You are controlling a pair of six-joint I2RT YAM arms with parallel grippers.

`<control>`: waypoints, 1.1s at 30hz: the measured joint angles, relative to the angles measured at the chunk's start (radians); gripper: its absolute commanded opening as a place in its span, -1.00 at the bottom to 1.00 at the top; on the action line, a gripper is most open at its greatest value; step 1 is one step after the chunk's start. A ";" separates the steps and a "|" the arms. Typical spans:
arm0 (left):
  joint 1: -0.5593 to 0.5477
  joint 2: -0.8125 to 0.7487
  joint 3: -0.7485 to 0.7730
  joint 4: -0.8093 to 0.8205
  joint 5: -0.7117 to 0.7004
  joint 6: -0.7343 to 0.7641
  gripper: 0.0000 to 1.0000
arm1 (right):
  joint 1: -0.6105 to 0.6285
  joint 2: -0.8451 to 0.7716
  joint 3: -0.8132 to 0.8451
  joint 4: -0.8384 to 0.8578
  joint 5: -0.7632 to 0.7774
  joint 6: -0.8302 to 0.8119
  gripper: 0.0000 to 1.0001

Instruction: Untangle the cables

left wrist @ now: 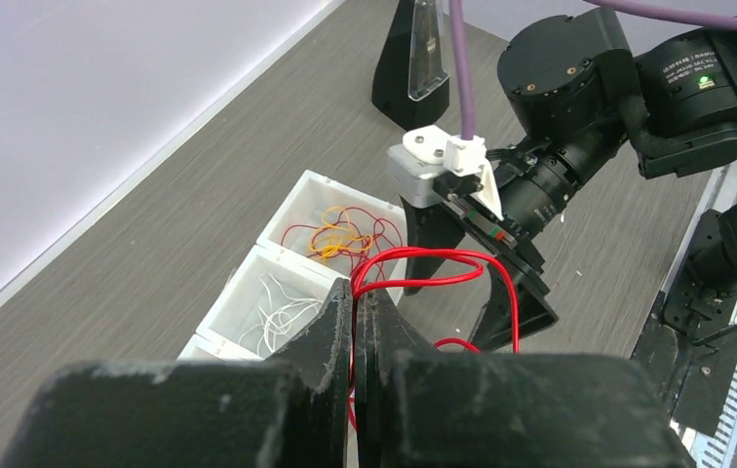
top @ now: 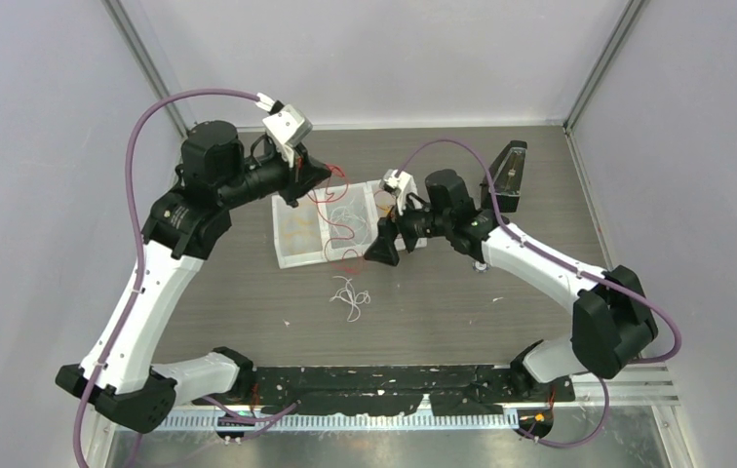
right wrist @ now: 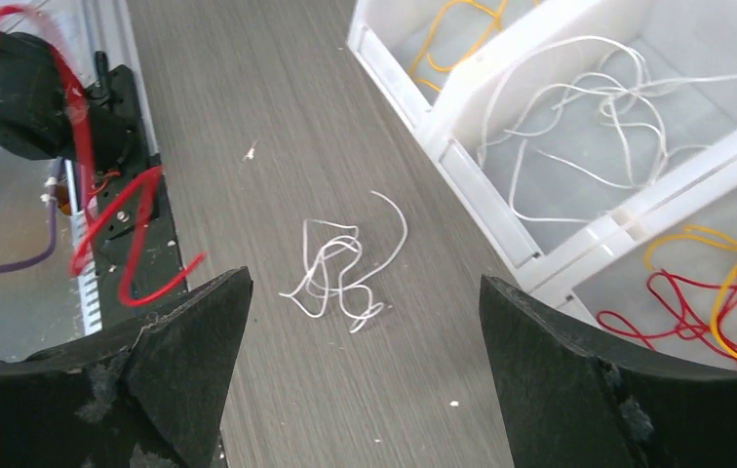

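My left gripper (left wrist: 358, 304) is shut on a red cable (left wrist: 443, 257), which loops out past its tips. In the top view this left gripper (top: 318, 177) is raised over the back of the white tray (top: 278, 232), and the red cable (top: 331, 234) dangles across it. The tray holds white cables (right wrist: 589, 117), yellow ones (right wrist: 447, 29), and a red and yellow tangle (right wrist: 725, 288). A small bunch of white cables (right wrist: 340, 273) lies on the table. My right gripper (right wrist: 365, 283) stands wide open above it, holding nothing, at the tray's right edge (top: 381, 255).
A black wedge-shaped stand (top: 509, 175) is at the back right. Black mats (top: 394, 380) and a metal rail run along the near edge by the arm bases. Grey walls close in both sides.
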 measured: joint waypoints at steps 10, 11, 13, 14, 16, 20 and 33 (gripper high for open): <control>0.036 0.019 -0.008 0.005 -0.030 -0.013 -1.00 | -0.124 0.083 0.185 -0.184 0.130 -0.124 0.54; 0.041 0.019 -0.011 0.007 -0.031 -0.015 -1.00 | -0.132 0.100 0.207 -0.204 0.154 -0.138 0.54; 0.049 0.019 -0.027 0.014 -0.031 -0.024 -1.00 | -0.148 0.156 0.264 -0.254 0.217 -0.168 0.54; 0.052 0.019 -0.034 0.016 -0.031 -0.026 -1.00 | -0.153 0.188 0.290 -0.276 0.245 -0.181 0.53; 0.054 0.019 -0.049 0.016 -0.032 -0.027 -1.00 | -0.159 0.248 0.333 -0.308 0.294 -0.201 0.53; 0.060 0.016 -0.065 0.015 -0.040 -0.027 -1.00 | -0.157 0.361 0.412 -0.351 0.359 -0.229 0.51; 0.074 -0.038 -0.092 0.013 -0.068 -0.024 -1.00 | -0.155 0.616 0.636 -0.385 0.414 -0.290 0.53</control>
